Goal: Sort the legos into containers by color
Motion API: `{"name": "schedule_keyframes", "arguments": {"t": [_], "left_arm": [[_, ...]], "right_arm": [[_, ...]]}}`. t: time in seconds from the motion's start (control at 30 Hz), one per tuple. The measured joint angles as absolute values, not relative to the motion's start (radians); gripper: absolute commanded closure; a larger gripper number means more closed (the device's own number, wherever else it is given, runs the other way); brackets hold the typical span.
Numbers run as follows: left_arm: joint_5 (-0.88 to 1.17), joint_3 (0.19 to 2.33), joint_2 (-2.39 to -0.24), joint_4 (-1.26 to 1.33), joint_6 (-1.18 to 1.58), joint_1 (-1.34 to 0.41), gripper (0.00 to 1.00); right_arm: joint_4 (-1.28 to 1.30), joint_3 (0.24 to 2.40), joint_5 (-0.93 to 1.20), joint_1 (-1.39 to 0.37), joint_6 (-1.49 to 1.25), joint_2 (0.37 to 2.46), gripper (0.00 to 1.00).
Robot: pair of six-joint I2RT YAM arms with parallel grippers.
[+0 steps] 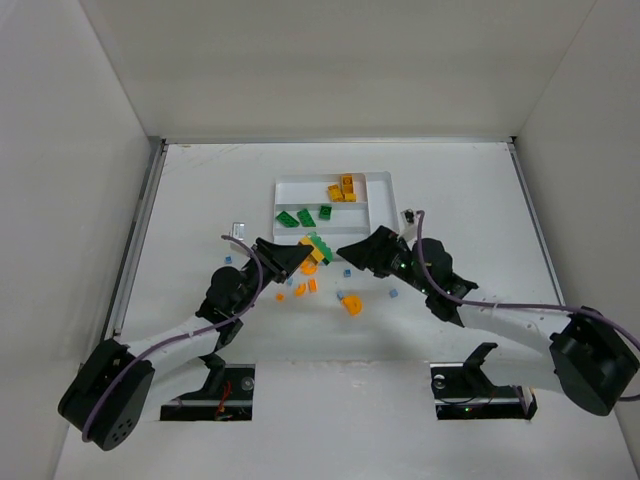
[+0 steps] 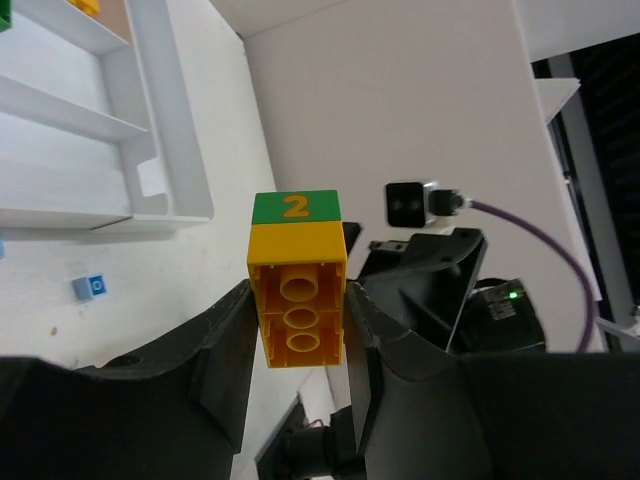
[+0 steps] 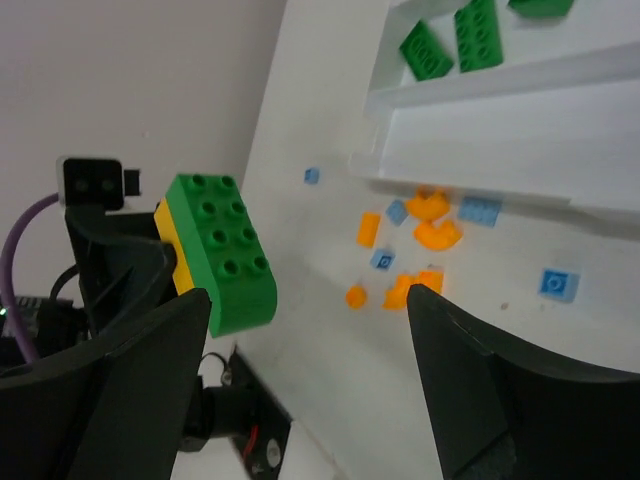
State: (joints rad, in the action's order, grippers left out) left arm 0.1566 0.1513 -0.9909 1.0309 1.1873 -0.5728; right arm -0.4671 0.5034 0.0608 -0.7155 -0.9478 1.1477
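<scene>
Left wrist: left pincer clamps yellow-green brick stack just off tray rim; right pincer gapes wide

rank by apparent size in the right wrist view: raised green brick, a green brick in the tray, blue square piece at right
1. raised green brick, though it is nearest the camera
2. tray green brick
3. blue square piece

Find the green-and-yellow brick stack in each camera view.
Top external: brick stack at centre, by the white tray's near edge.
Left wrist: brick stack at centre, held by the left gripper.
Right wrist: brick stack left of centre, green studs showing.
Shared landmark: the white tray.
</scene>
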Motion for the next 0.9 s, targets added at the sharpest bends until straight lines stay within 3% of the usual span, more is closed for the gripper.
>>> {"name": "schedule_keyframes", "arguments": {"t": [0.17,0.33,0.63,0.9], "left_arm": [[0.175,0.152,-1.007,1.103,1.248,-0.566,0.79],[0.181,0.152,-1.007,1.134,1.277,-0.569,0.79],[0.180,0.152,-1.011,1.171,1.311,-0.586,0.79],[0.183,0.152,-1.018,1.193,1.336,-0.586,0.79]], "right_arm": [[-0.659,0.458,0.130,-0.753,-1.061,1.206,0.08],[-0.823,0.458,0.173,-0.770,-1.130,1.262,0.14],[-1.014,0.458,0.229,-0.773,-1.251,1.376,0.36],[-1.096,0.458,0.237,-0.773,-1.304,1.403,0.40]]}}
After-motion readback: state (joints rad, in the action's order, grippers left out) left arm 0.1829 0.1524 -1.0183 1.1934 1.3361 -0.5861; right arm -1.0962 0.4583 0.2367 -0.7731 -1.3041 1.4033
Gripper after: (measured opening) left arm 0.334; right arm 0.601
